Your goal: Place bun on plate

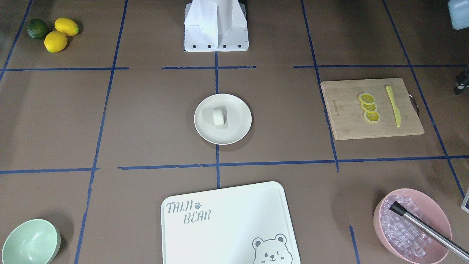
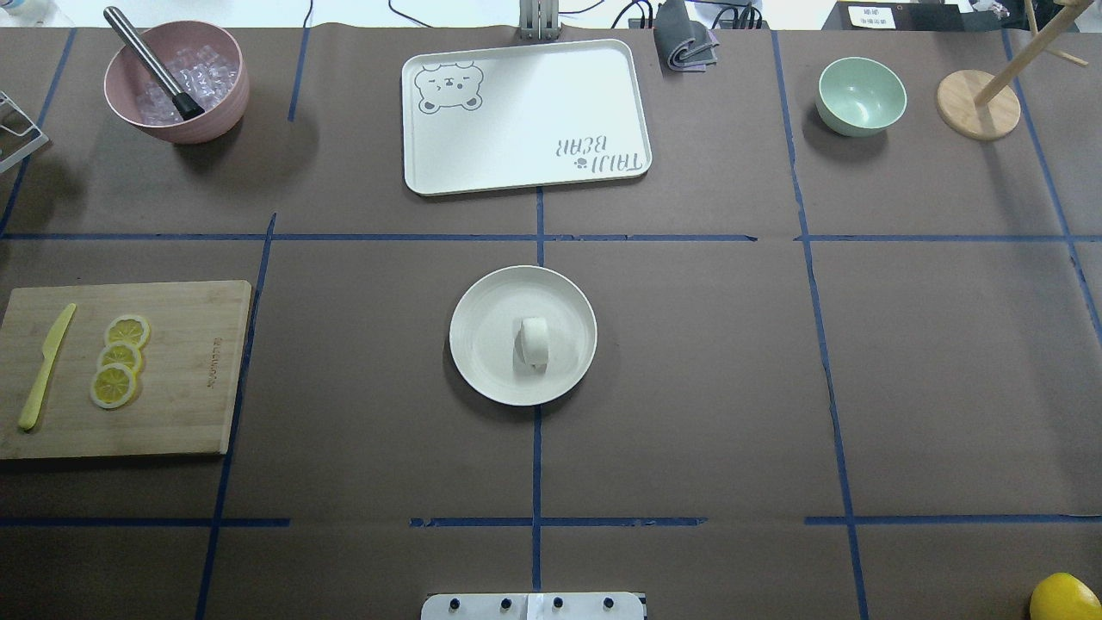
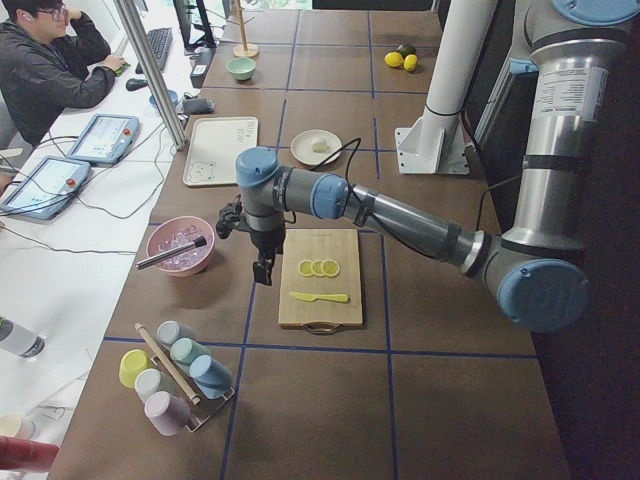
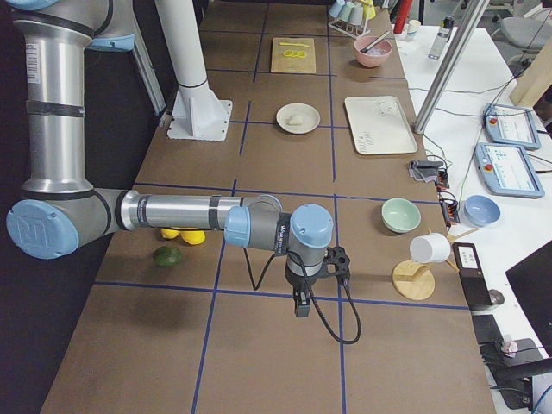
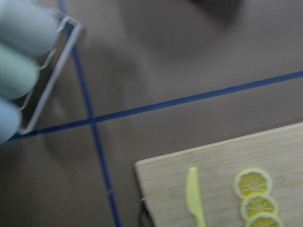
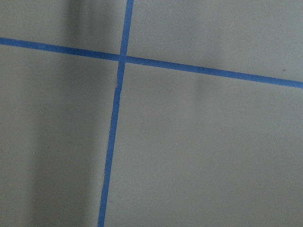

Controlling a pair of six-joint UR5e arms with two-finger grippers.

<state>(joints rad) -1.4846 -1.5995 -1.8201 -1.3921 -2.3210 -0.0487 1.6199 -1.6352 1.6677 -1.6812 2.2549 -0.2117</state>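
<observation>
Overhead exterior: bun (image 2: 535, 343) lies, apparently sideways, on plate (image 2: 480, 344).

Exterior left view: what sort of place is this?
Probably a robotics lab workcell: brown paper-covered table gridded with blue tape lines, a grey-and-blue robot arm over it, touchscreen teach pendants on the white side bench.

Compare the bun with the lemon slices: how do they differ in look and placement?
The bun is one white rounded lump; the lemon slices are three flat yellow discs. The bun lies on the round plate; the lemon slices lie in a row on the wooden board. Both are small food pieces.
</observation>
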